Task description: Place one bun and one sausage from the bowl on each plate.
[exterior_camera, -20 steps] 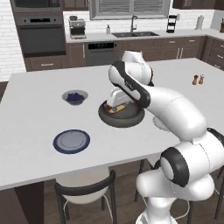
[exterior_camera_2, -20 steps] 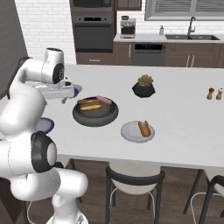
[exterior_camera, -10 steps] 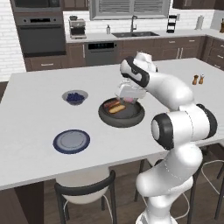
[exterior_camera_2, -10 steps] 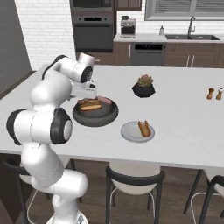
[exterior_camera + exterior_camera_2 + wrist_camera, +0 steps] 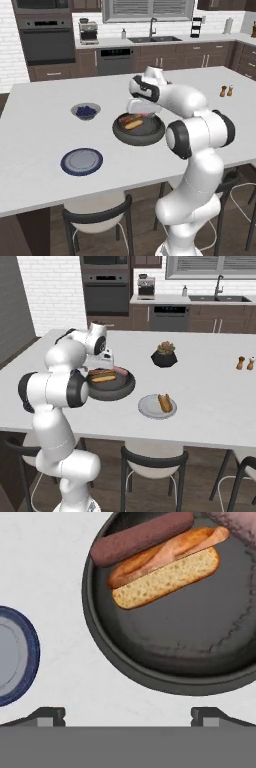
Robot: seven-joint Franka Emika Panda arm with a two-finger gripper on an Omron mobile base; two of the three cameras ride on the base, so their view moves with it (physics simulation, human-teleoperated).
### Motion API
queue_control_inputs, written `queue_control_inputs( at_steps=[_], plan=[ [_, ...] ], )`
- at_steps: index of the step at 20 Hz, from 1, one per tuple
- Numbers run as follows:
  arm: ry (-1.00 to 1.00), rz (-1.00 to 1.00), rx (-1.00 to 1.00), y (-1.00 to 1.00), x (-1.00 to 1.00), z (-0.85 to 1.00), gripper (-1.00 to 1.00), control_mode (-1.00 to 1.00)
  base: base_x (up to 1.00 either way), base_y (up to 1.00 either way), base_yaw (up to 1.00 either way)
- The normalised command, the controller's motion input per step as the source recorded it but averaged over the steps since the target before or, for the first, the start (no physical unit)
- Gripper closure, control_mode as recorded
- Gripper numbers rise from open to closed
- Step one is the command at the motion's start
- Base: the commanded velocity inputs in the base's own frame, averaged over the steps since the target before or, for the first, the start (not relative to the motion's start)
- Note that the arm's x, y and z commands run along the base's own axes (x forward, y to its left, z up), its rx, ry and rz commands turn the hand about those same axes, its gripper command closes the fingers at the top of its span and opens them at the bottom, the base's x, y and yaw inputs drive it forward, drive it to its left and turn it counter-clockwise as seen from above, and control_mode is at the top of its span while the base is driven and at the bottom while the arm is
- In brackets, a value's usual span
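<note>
I see my gripper (image 5: 128, 714) hanging with jaws spread wide and empty over the near rim of the bowl (image 5: 165, 662), where 1 bun (image 5: 167, 574) touches 1 sausage (image 5: 142, 538), the blue-rimmed plate (image 5: 10, 654) lying bare nearby.

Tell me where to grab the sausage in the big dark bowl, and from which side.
Probably mid-length on the sausage, fingers closing across its narrow width, coming straight down from above. It lies flat at the rim of the bowl, close beside the bun, so a side approach looks blocked. The gripper is open above the bowl.
</note>
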Motion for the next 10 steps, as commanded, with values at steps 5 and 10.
queue_control_inputs(
  at_steps=[5,10],
  plan=[
    [-0.29,-0.32,0.00,0.04,0.08,-0.21,-1.00,-1.00,0.00,0.00,0.00],
    [-0.11,-0.39,0.09,0.00,0.42,-0.08,-1.00,-1.00,0.00,0.00,0.00]
  ],
)
